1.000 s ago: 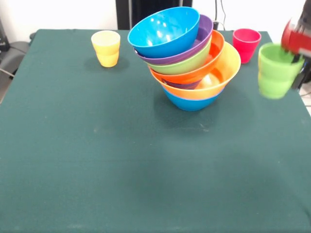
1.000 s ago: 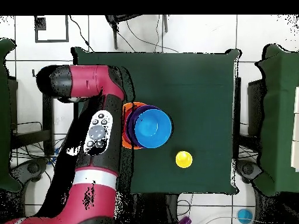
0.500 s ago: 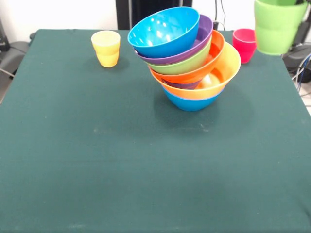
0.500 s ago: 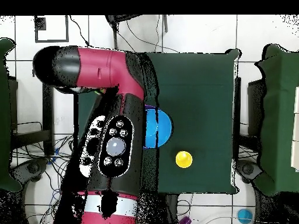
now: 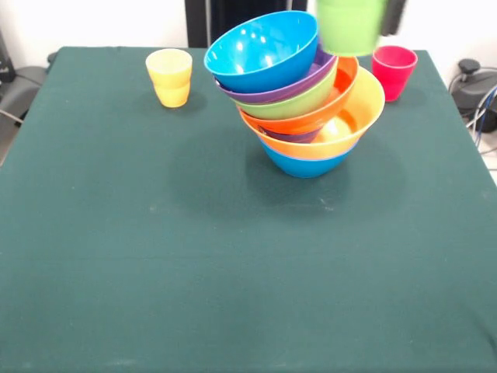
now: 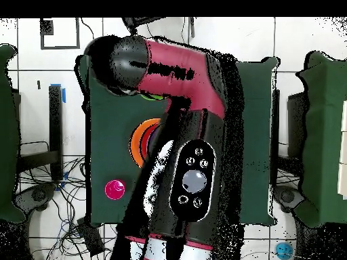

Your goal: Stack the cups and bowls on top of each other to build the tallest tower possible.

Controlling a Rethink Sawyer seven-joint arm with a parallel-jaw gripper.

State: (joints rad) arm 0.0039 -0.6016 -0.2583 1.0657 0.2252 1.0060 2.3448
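The tower of nested bowls leans left at the table's far middle, with a blue bowl tilted on top over purple, lime green, orange-red and yellow-orange ones. The light green cup hangs in the air at the top edge, just right of the top bowl's rim. My gripper is shut on it, with only a dark finger showing beside the cup. The yellow cup stands at far left, the red-pink cup at far right. In the overhead view my arm hides most of the tower and the gripper.
The red-pink cup stands near the table corner in the overhead view. Cables and a dark base lie off the table's right edge. The green cloth table stretches wide in front of the tower.
The green cup has risen from beside the table's right edge and travelled left, now hanging over the tower's upper right. The arm has swung across the table in the overhead view.
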